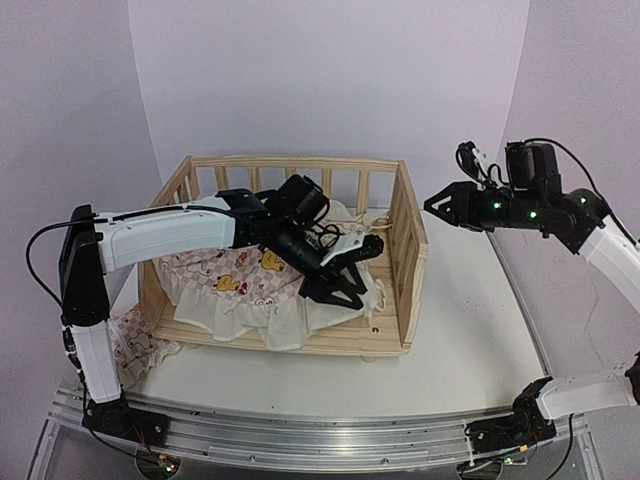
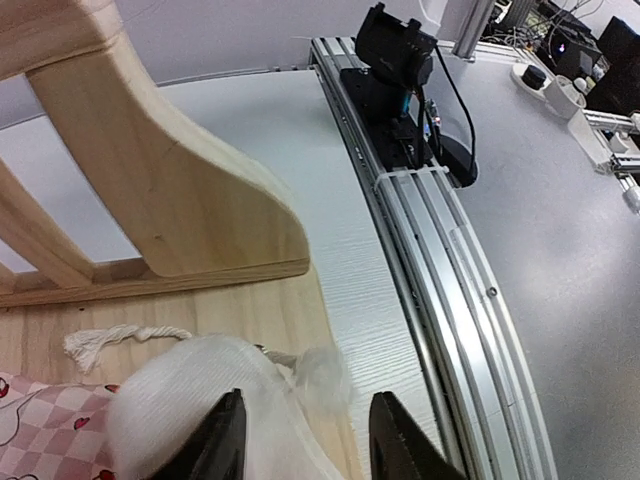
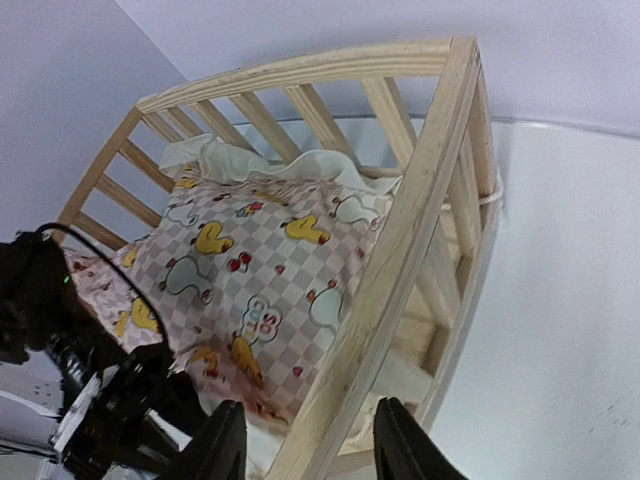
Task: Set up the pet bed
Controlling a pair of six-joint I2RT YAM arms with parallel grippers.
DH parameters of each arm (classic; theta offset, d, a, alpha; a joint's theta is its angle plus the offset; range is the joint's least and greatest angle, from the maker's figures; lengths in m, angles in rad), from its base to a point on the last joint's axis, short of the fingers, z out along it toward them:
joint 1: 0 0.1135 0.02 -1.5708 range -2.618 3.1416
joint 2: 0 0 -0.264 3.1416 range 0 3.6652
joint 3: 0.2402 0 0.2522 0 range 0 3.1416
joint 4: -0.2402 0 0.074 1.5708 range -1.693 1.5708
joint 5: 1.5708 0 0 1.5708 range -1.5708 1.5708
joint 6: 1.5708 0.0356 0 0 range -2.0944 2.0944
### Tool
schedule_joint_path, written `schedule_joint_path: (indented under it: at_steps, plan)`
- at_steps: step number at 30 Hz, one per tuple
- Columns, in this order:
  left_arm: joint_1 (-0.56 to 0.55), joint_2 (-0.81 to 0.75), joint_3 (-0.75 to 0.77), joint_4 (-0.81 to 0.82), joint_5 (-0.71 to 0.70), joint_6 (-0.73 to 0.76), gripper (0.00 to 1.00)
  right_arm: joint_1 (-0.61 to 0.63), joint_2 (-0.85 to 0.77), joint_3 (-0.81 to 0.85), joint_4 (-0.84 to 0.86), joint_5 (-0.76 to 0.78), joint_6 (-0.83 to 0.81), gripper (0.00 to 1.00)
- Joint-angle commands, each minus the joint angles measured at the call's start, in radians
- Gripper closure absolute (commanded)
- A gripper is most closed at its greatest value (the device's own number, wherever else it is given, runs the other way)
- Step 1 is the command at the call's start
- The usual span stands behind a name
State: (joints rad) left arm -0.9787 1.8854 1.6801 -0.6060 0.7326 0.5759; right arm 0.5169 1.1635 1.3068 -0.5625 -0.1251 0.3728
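The cushion (image 1: 228, 282) lies rumpled inside the pine frame (image 1: 408, 250). A separate piece of matching fabric lies past the left end on the table (image 1: 470, 330). We keep the left gripper (image 2: 308, 402) low at the front right corner, jaws apart astride the white ruffle (image 2: 180, 390). We judge this placement readies a pinch to pull the fabric flat. The right gripper (image 1: 447, 203) hangs spread and empty outside the right rail, clear of the work.

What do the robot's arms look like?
The left arm and right arm are white tubes with black joints. The left gripper and right gripper are black with two pointed fingers. Black cables loop beside them, and green lights glow on the right wrist.
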Motion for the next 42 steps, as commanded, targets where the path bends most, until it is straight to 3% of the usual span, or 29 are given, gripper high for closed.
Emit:
schedule_joint_path:
  at_steps: [1,3,6,9,13,15,19,26,31,35,40,42]
  plan:
    - [-0.016,-0.063,0.116,-0.083,0.004,0.085,0.41,-0.007,0.103,0.142,-0.015,0.122,-0.057,0.48]
    - [-0.005,-0.063,0.213,-0.133,-0.032,0.052,0.31,-0.037,0.169,0.207,-0.035,0.117,-0.066,0.45]
    - [0.043,-0.048,0.384,-0.197,-0.148,-0.058,0.22,-0.096,0.262,0.296,-0.041,0.084,-0.048,0.3]
    - [0.135,-0.031,0.55,-0.281,-0.323,-0.136,0.17,-0.13,0.344,0.386,-0.04,0.08,-0.04,0.29]
    - [0.264,-0.136,0.478,-0.245,-0.657,-0.096,0.09,-0.145,0.472,0.501,-0.039,0.017,-0.024,0.28]
    - [0.394,-0.166,0.452,-0.249,-0.715,-0.1,0.06,-0.145,0.537,0.561,-0.04,-0.016,-0.017,0.27]
    - [0.641,-0.19,0.402,-0.285,-0.722,-0.154,0.05,-0.145,0.615,0.613,-0.04,-0.023,-0.004,0.27]
    - [0.822,-0.236,0.288,-0.352,-0.668,-0.209,0.07,-0.146,0.602,0.566,-0.038,-0.028,-0.001,0.29]
    - [0.841,-0.242,0.238,-0.384,-0.478,-0.254,0.12,-0.145,0.568,0.503,-0.036,-0.007,0.0,0.29]
    - [0.841,-0.205,0.232,-0.403,-0.53,-0.231,0.17,-0.145,0.538,0.461,-0.035,0.001,0.018,0.3]
    - [0.841,-0.146,0.253,-0.445,-0.483,-0.212,0.31,-0.146,0.495,0.422,-0.034,0.006,0.028,0.32]
    - [0.841,-0.141,0.257,-0.442,-0.487,-0.192,0.41,-0.145,0.473,0.406,-0.035,0.011,0.022,0.32]
